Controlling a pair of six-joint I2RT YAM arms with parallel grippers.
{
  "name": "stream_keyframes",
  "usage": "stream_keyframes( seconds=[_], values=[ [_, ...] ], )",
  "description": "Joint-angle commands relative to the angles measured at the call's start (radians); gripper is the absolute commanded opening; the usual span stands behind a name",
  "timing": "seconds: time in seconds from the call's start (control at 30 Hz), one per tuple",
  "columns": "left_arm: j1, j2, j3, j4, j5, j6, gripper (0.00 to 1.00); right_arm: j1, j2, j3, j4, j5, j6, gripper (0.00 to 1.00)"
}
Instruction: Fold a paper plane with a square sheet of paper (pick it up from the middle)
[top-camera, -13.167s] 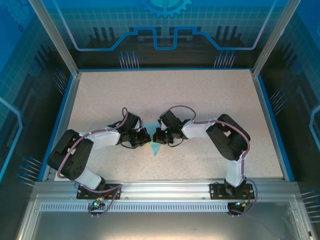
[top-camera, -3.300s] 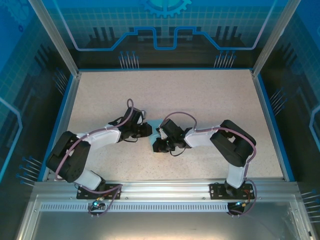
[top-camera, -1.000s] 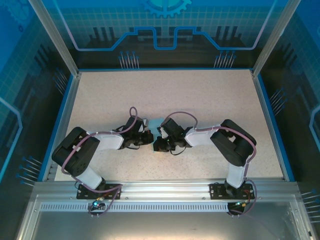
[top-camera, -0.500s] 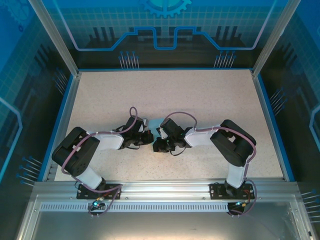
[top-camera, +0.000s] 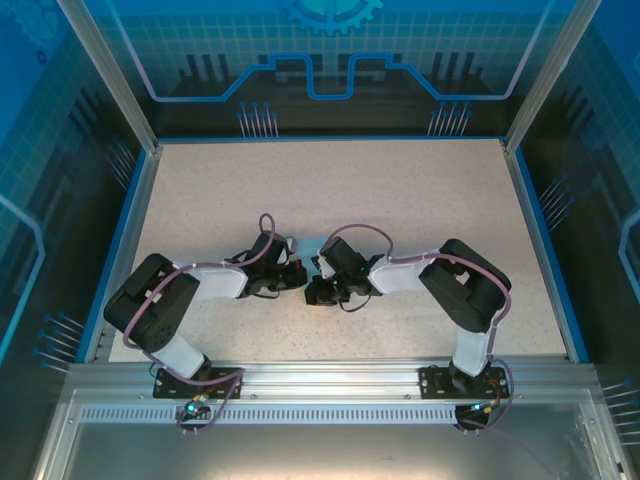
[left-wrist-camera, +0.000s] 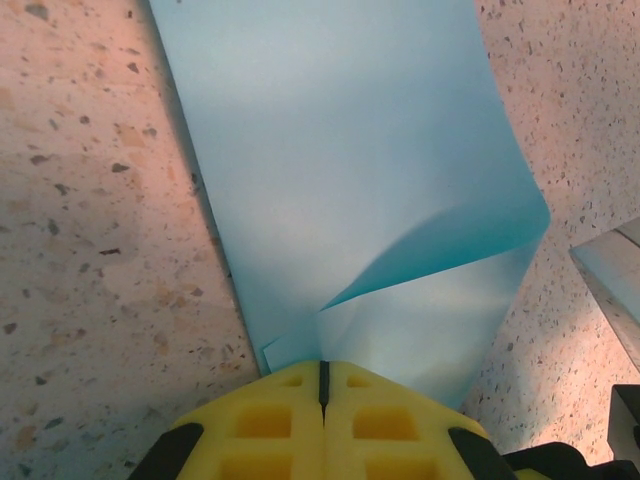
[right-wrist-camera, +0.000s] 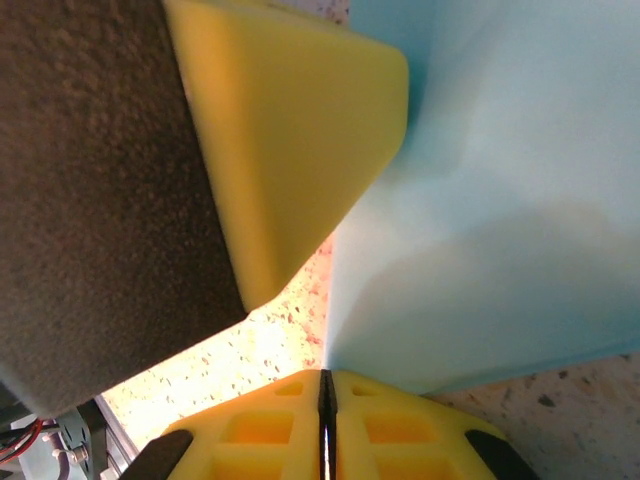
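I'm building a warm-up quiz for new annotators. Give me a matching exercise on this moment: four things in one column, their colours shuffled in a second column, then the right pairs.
Things:
1. square sheet of paper
2. foam pads of the left gripper
3. table
4. cable looping over the right arm

Colours:
a. purple
b. speckled beige
c. light blue
d. yellow

Pairs: 1-c; 2-d; 3-b; 4-a
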Motion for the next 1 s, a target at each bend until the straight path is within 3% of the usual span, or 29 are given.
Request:
stream_keyframes(
  seconds=[0.0,0.23,0.67,0.97],
  values=[
    [-0.005,0.018,0.009,-0.056,-0.039,0.010,0.00,-0.011,-0.079,-0.005,-0.043,0.026,-0.024,0.09],
    [-0.004,0.012,0.012,-0.067,-0.037,0.014,0.00,-0.092,-0.117,-0.022,-0.028,0.040,-0.053,0.09],
    [-0.005,0.010,0.022,-0.068,-0.025,0.014,0.00,-0.100,-0.010,0.080,-0.086,0.066,-0.075,0.08],
    [-0.005,0.007,0.026,-0.075,-0.026,0.016,0.00,-0.112,0.010,0.051,-0.116,0.121,-0.029,0.08]
  ],
)
